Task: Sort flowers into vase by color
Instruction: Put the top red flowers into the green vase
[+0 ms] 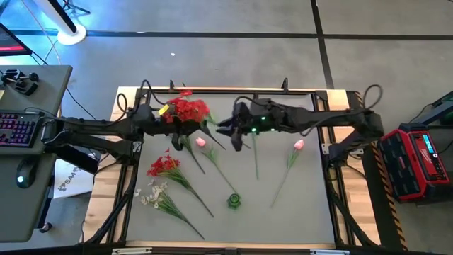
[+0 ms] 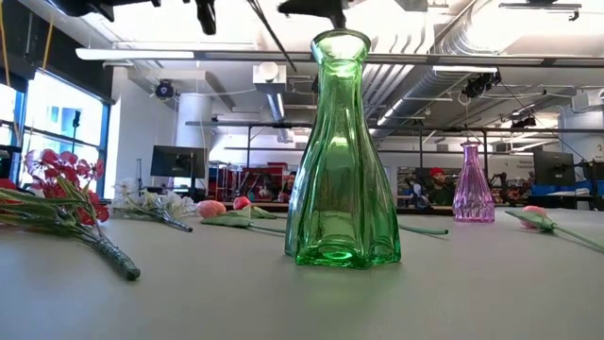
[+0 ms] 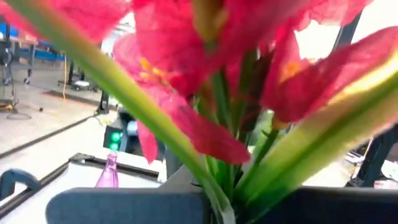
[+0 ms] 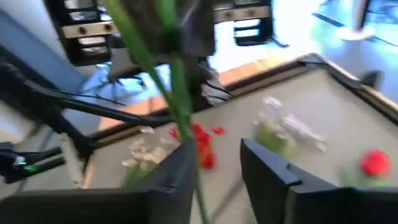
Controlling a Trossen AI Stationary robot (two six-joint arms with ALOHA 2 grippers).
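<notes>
My left gripper is shut on a red blossom cluster, held high over the far middle of the table. Its blossoms fill the left wrist view. My right gripper is open and faces it from the right. The cluster's green stem passes between the right fingers, close to one finger. The green vase stands upright near the table's near edge. A purple vase stands farther back. Another red cluster, a white spray and pink buds lie flat. My left gripper pinches the red cluster's bunched green stems just below the blossoms, between its two fingers. The cluster is lifted clear of the table, and its long stem trails toward the right gripper. My right gripper: whether a finger touches the stem, I cannot tell.
A loose green stem lies under the right arm. A red bud lies beside the pink bud. The table has a wooden rim. A desk with a keyboard stands left and a red case right. Bare mat lies around the green vase.
</notes>
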